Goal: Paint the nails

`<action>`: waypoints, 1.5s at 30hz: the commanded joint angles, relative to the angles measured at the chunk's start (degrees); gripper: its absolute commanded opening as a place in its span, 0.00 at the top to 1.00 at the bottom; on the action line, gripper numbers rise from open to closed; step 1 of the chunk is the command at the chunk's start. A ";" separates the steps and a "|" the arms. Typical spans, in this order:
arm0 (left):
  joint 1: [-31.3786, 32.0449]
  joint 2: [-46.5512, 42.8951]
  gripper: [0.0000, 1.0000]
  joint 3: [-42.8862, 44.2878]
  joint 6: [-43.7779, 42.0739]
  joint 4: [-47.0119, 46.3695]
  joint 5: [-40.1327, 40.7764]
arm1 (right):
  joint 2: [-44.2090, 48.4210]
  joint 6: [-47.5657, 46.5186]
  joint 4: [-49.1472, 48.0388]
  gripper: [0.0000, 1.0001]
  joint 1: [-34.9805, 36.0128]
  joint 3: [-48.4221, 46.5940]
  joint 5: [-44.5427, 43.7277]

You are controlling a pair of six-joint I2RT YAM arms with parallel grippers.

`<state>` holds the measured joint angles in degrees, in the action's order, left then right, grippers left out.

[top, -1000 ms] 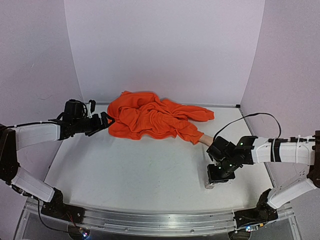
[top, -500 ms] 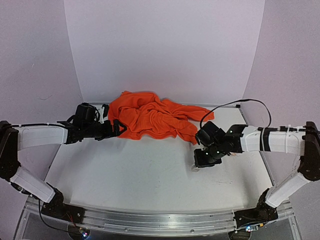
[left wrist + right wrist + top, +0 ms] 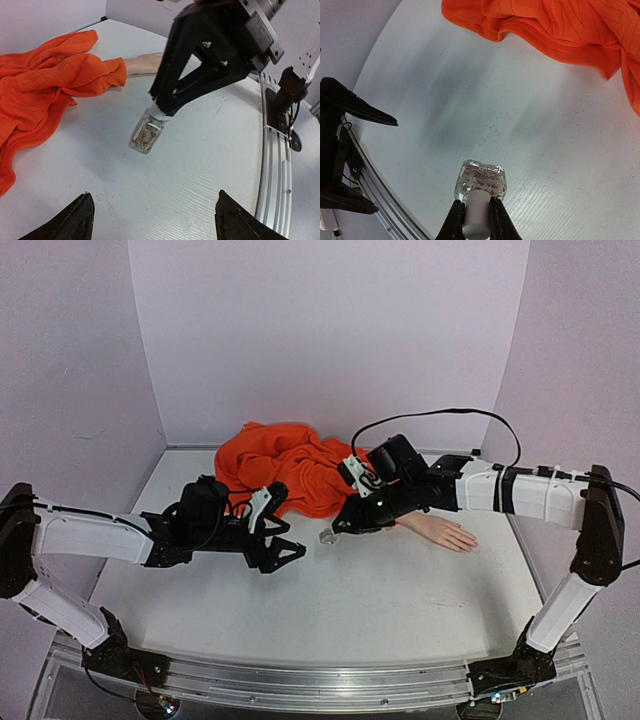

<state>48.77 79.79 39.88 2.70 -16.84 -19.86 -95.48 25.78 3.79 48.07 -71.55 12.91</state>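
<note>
The pale mannequin hand [image 3: 445, 532] lies flat on the table, its fingers pointing right, coming out of the orange sleeve [image 3: 300, 468]. Its nails are too small to make out. My right gripper [image 3: 476, 220] is shut on the white cap [image 3: 475, 212] of a small clear bottle [image 3: 481, 181], which hangs tilted just over the table [image 3: 380, 590] left of the hand. The bottle [image 3: 327, 536] sits between both grippers. My left gripper [image 3: 287, 541] stands wide open facing the bottle [image 3: 146, 132], nothing between its fingertips [image 3: 81, 221].
The crumpled orange garment [image 3: 45, 85] covers the far middle of the table. The metal rail [image 3: 300, 680] runs along the near edge. Purple walls close in the back and both sides. The left gripper's black fingers [image 3: 355, 107] show in the right wrist view.
My right arm swung from the near right to the middle, carrying the bottle and uncovering the mannequin hand. My left arm came from the far left to the centre, facing the bottle.
</note>
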 commanded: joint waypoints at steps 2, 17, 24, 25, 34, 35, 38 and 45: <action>2.18 3.34 0.19 0.62 -10.97 -7.64 2.24 | 0.00 -2.06 -0.71 1.00 1.79 -3.13 4.66; 5.31 10.41 0.34 5.38 -15.49 -10.56 3.20 | -0.04 -3.08 -0.94 1.00 2.99 -3.93 5.89; 5.81 11.87 0.45 6.86 -15.58 -10.54 3.16 | -0.33 -3.44 -1.00 1.00 3.15 -4.27 6.08; 5.87 11.87 0.47 6.88 -15.61 -10.57 3.18 | -0.36 -3.44 -0.99 1.00 3.16 -4.27 6.16; 5.78 12.21 0.60 6.92 -16.14 -10.55 3.20 | -0.69 -3.40 -1.04 1.00 3.34 -4.68 6.97; 5.80 12.20 0.60 6.96 -16.12 -10.53 3.40 | -0.75 -3.51 -1.09 1.00 3.34 -4.79 7.16; 5.81 12.46 0.60 7.38 -16.01 -10.56 3.76 | -0.98 -3.54 -0.97 1.00 3.34 -5.03 7.57; 5.81 12.60 0.64 7.85 -16.29 -10.56 4.34 | -1.35 -3.62 -0.98 1.00 3.43 -5.11 7.82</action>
<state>54.39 92.29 44.99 -12.58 -24.60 -16.21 -96.36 22.92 3.62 51.18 -74.22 19.20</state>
